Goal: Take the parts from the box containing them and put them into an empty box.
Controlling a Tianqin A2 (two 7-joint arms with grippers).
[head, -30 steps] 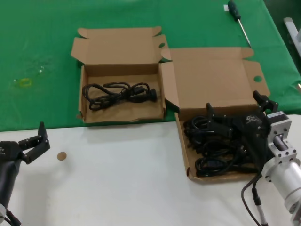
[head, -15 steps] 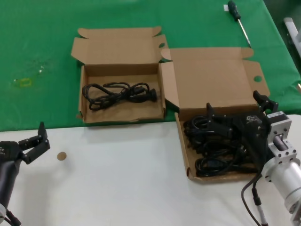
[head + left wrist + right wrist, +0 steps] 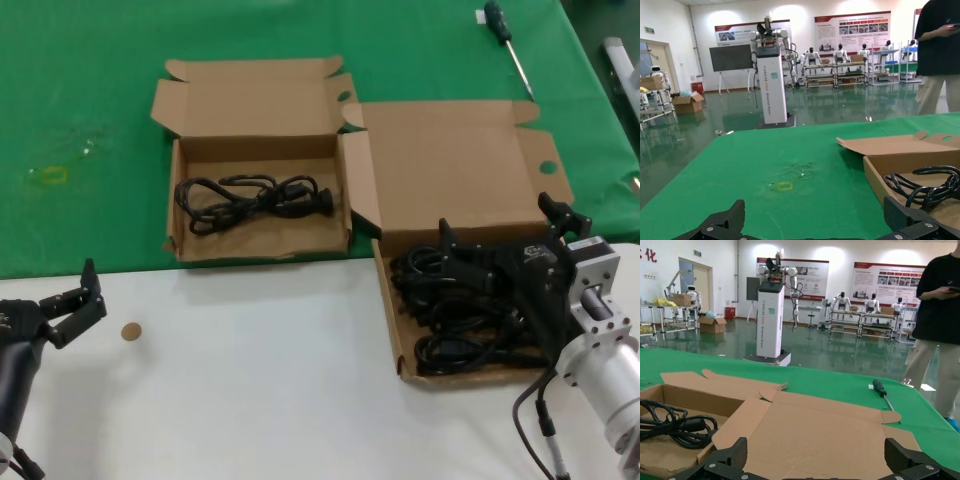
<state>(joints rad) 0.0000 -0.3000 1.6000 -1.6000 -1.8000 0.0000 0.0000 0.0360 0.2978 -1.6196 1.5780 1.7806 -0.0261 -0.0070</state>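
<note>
Black coiled cords (image 3: 455, 315) fill the larger cardboard box (image 3: 390, 320).

Green cloth (image 3: 90, 100): lying across the far half of the work surface, from 9 to 3 o'clock. White tabletop (image 3: 250, 390): showing along the near half. Screwdriver (image 3: 507, 45): black-handled, lying on the cloth at 1 o'clock. Small round brown disc (image 3: 131, 331): sitting on the white tabletop at 8 o'clock. Faint yellow mark (image 3: 48, 175): showing on the cloth at 10 o'clock.

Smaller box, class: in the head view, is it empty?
No, one coiled black cord lies inside the smaller box, spread across its floor.
</note>
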